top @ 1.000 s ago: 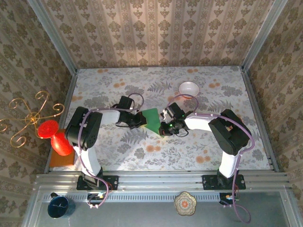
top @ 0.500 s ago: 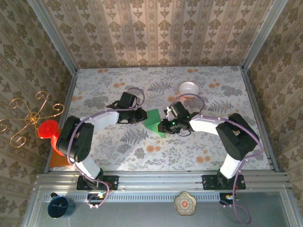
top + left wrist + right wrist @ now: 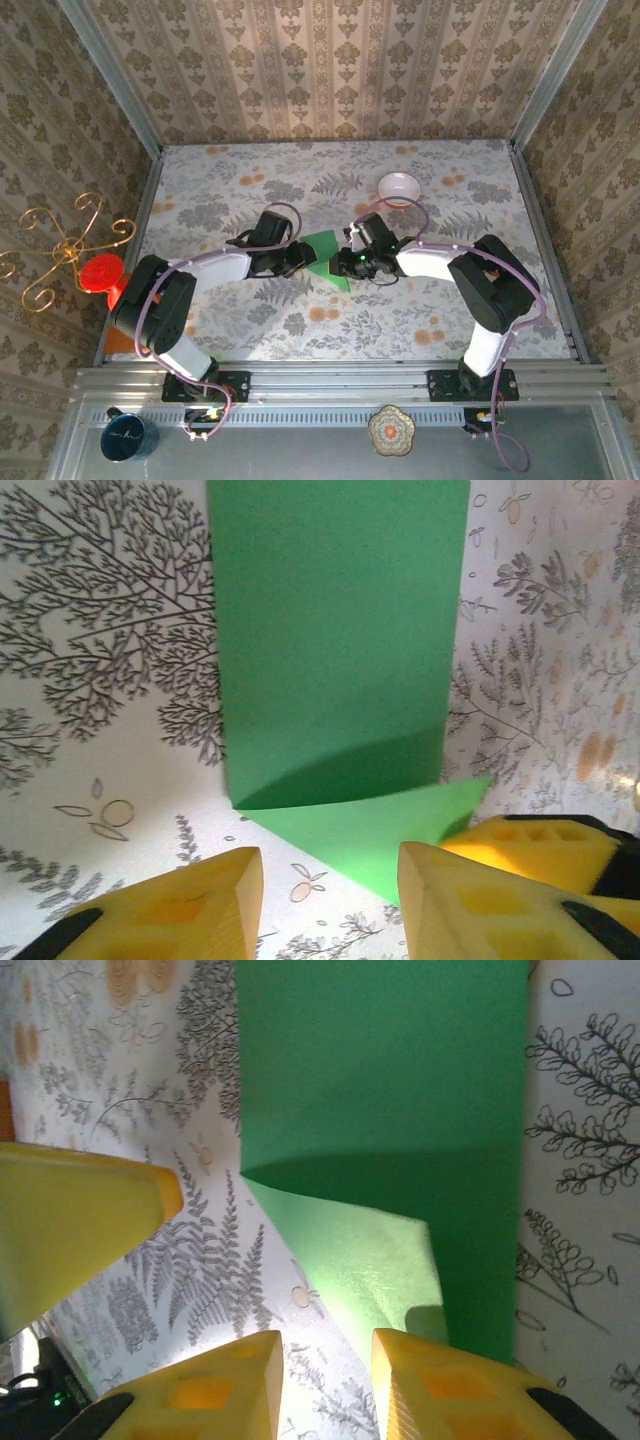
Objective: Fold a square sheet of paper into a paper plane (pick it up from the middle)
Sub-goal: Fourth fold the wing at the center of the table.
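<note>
Lately both pinches have let go: left gripper (image 3: 297, 257) and right gripper (image 3: 347, 262) now stand narrowly parted, holding nothing, while the square sheet of paper (image 3: 324, 247) lies mid-frame between them, a corner flap turned over, so that fold seems set.

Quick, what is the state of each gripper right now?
Left gripper: open, not gripping the thin bright-green square sheet of paper, which is partly folded.
Right gripper: open, holding nothing.
</note>
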